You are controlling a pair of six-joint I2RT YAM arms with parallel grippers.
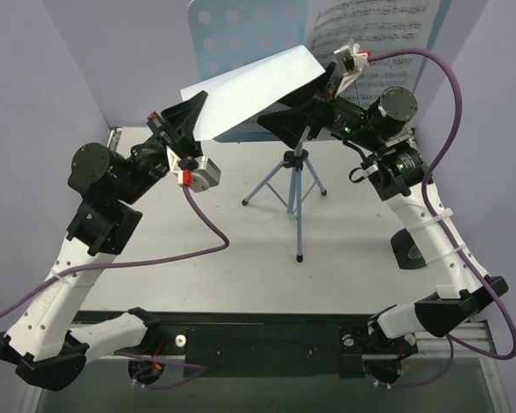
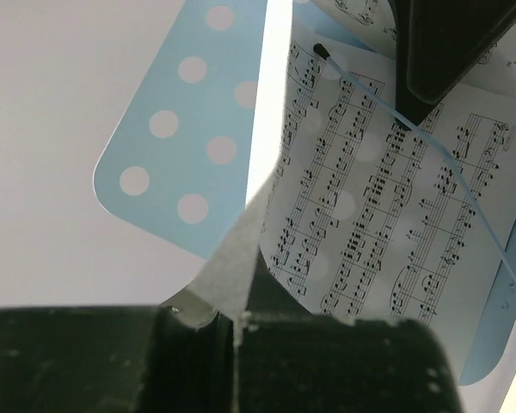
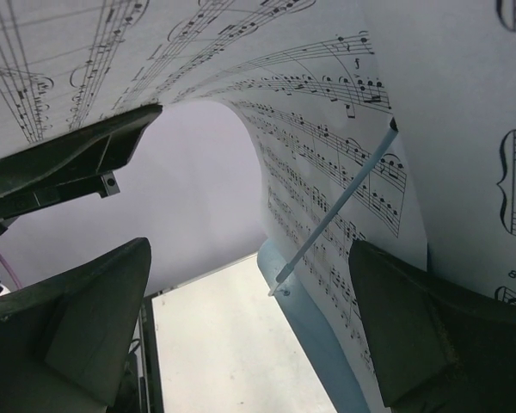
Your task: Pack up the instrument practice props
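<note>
The left fingers (image 2: 248, 348) were closed flat on one edge of a white music sheet (image 1: 254, 90), pinching only a thin strip. The right fingers (image 1: 303, 120) stood apart beneath the sheet's opposite, curling side, gripping nothing that showed. The sheet hung bowed in the air in front of the blue stand (image 1: 232, 26), where another page (image 1: 383, 26) sat behind a thin wire clip (image 2: 439, 155). With so slight a pinch, the sheet might slip out or crease. If its curl snagged the wire, a pull might tear it, or tip the stand on its thin legs (image 1: 297, 185) onto the tabletop (image 1: 241, 249).
</note>
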